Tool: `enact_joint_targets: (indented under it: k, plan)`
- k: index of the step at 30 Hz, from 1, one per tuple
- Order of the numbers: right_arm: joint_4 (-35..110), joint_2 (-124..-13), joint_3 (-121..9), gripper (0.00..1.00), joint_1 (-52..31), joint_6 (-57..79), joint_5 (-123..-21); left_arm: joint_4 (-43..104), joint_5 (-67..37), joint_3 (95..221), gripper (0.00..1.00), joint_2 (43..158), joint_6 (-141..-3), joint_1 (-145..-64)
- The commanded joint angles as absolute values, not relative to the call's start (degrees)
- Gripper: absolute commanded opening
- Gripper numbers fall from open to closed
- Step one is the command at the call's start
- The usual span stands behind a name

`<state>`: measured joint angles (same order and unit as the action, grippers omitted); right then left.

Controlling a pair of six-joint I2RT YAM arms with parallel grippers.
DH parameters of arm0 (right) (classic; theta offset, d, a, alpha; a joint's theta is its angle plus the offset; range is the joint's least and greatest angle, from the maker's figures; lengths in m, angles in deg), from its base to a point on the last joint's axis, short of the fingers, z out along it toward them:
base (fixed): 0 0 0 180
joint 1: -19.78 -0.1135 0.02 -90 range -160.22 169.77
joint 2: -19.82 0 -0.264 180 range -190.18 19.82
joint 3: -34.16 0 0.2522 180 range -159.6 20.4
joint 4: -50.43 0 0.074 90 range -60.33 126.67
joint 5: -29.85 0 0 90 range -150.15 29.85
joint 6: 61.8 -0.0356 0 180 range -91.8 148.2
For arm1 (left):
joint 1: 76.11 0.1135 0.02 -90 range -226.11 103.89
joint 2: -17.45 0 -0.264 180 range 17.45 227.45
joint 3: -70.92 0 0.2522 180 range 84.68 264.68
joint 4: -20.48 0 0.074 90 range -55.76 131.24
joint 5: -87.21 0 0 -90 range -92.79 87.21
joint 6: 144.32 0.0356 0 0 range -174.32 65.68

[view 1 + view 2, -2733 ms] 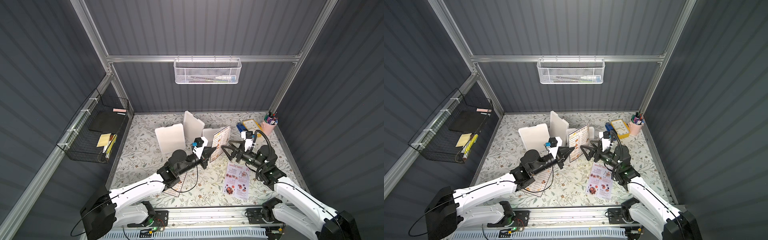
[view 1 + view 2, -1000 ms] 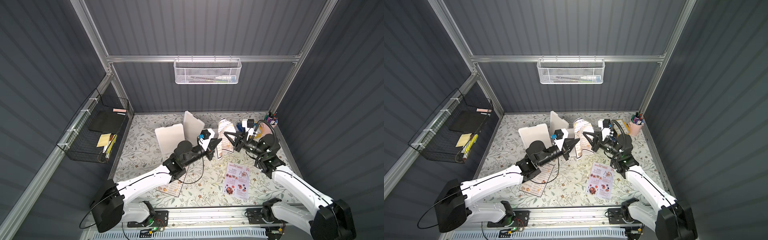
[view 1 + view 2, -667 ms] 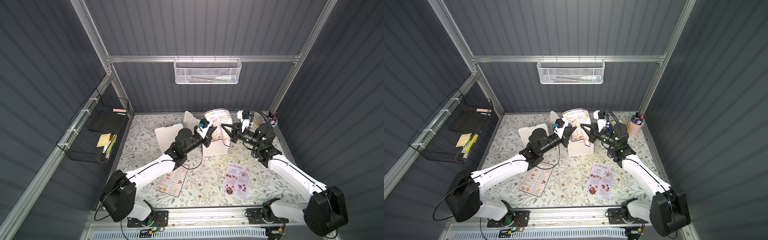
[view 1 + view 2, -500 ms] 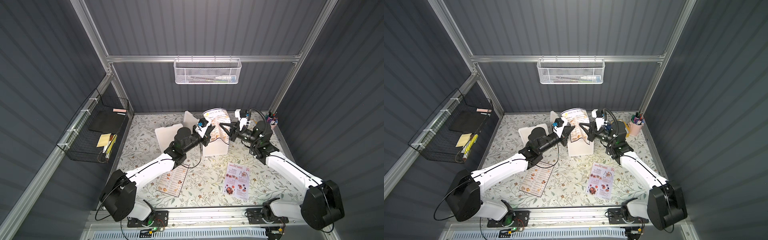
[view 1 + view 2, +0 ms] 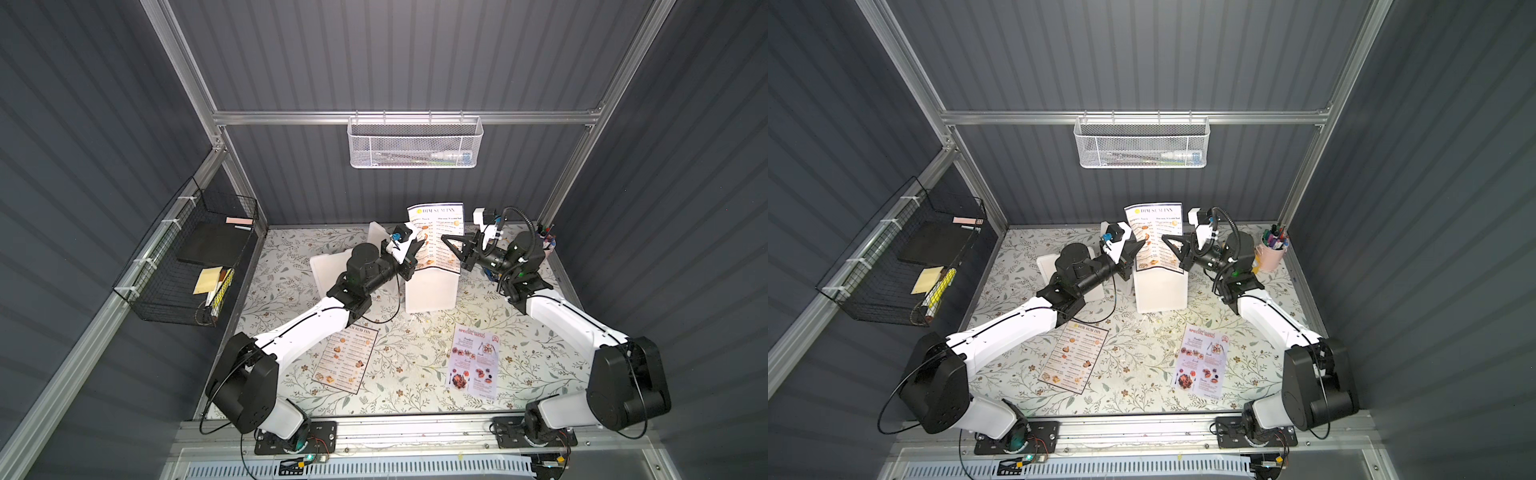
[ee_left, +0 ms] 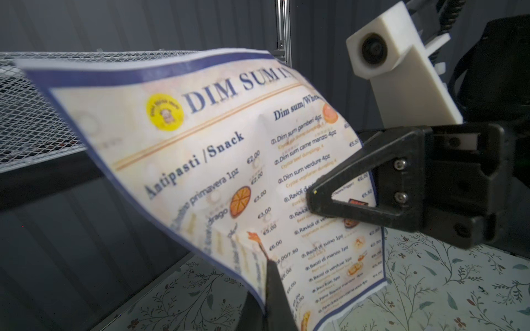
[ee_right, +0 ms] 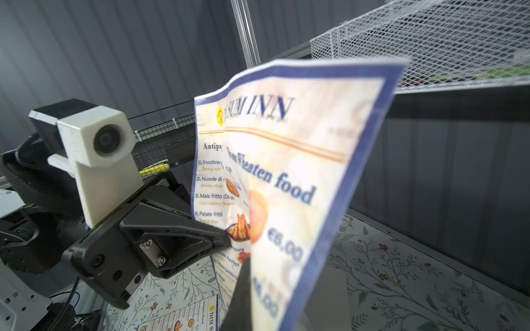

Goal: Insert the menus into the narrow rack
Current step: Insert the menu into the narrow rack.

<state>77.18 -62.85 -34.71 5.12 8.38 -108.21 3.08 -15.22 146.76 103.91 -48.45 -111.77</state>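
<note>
A "DIM SUM INN" menu hangs upright in the air near the back wall, below the narrow rack, a white mesh basket on the wall rail. My left gripper is shut on the menu's left edge. My right gripper is shut on its right edge. A second "DIM SUM INN" menu and a lavender menu lie flat on the table in front. In the wrist views the held menu bows slightly, with the rack behind it.
Blank white flat holders stand and lie under and left of the held sheet. A black wire basket hangs on the left wall. A pink pen cup stands at the back right corner.
Both grippers have lifted the held menu up and toward the back wall. It has gone from curled and low above the holder to upright and nearly flat.
</note>
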Motion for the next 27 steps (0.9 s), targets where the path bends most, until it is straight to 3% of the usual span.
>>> enact_joint_targets:
  k: [1,13,19,27]
  plan:
    - [82.64,-63.68,-36.29,0.0,5.54,6.8,-111.74,3.96,-13.91,149.18,0.04,104.46,-48.53,-110.93]
    - [86.51,-67.34,-38.85,0.0,6.41,4.21,-113.65,4.4,-12.11,150.18,0.09,105.19,-49.97,-109.56]
    - [87.18,-69.1,-41.09,0.0,6.39,3.55,-114.64,4.42,-12.58,150.95,0.37,105.96,-49.99,-109.51]
    - [93.41,-72.72,-42.97,0.0,6.42,-0.92,-116.03,3.5,-15.47,151.2,0.5,106.25,-49.67,-109.28]
